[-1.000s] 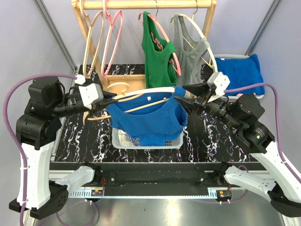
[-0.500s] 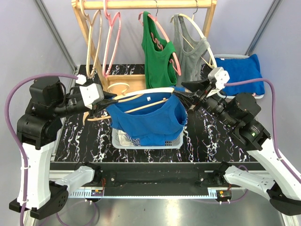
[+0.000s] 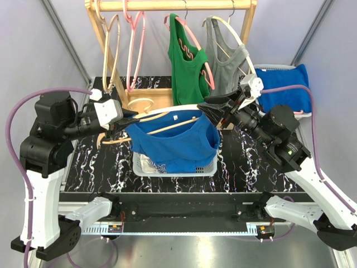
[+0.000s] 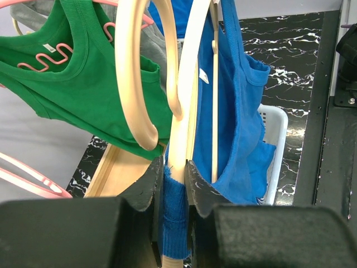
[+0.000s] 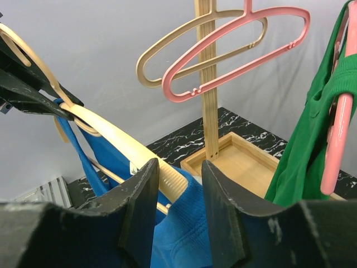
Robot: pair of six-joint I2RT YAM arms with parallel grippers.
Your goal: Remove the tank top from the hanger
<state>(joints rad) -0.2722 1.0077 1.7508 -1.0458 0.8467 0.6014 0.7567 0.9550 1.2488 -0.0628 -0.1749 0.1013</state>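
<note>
R gripper [image 3: 211,110] has shifted toward frame centre, fingers [image 5: 139,206] half-open astride tank top [image 3: 173,142] strap; L gripper [image 4: 175,178] clamps hanger [image 3: 167,111]. Pinch cloth only.

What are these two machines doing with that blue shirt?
Two robot arms are taking a blue tank top off a cream hanger, held up over a white basket. The left claw is clamped on the hanger near its hook, strap and all. The right claw sits open around one end, with blue fabric between its fingers. The top is not yet off.
</note>
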